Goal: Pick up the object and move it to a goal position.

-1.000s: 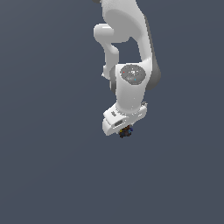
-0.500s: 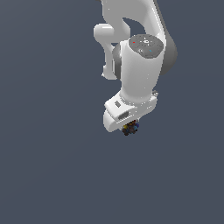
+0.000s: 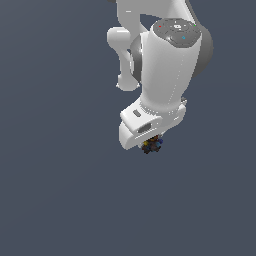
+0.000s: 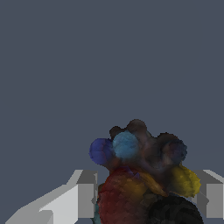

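White gripper point(image 3: 151, 141) clamps the tiny dark lumpy object point(image 3: 151, 145) speckled red, blue and yellow between its fingers point(image 4: 83, 199), over the plain grey counter point(image 3: 55, 190) (no edges visible). Carrying seems underway; next, travel steadily toward the unseen goal.

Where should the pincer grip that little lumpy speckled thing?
Across its bulging middle, coming straight down from above, as the pincer does now: the object is a knobbly clump with no handle, and its widest part sits between the two fingers, one on either side.
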{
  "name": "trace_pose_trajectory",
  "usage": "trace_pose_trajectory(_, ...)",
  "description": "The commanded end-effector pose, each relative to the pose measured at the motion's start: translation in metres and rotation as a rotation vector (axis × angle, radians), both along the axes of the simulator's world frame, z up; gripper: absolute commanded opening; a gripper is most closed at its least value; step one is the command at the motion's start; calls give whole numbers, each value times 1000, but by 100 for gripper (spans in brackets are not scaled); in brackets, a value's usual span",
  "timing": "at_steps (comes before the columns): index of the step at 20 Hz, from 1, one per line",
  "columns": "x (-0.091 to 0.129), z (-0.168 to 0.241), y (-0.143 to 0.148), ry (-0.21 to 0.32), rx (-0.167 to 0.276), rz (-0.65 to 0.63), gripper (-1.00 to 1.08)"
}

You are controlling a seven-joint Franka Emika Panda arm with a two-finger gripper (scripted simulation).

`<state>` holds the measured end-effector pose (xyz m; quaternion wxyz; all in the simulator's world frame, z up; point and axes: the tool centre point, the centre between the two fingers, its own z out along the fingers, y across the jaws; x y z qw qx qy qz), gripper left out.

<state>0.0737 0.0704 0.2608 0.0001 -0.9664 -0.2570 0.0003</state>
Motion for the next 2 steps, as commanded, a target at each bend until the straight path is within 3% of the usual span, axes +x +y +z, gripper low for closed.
trace_pose_trajectory(1, 1, 3, 0, -1, 0, 0, -100)
trace_pose_trajectory(2, 1, 3, 0, -1, 0, 0, -100)
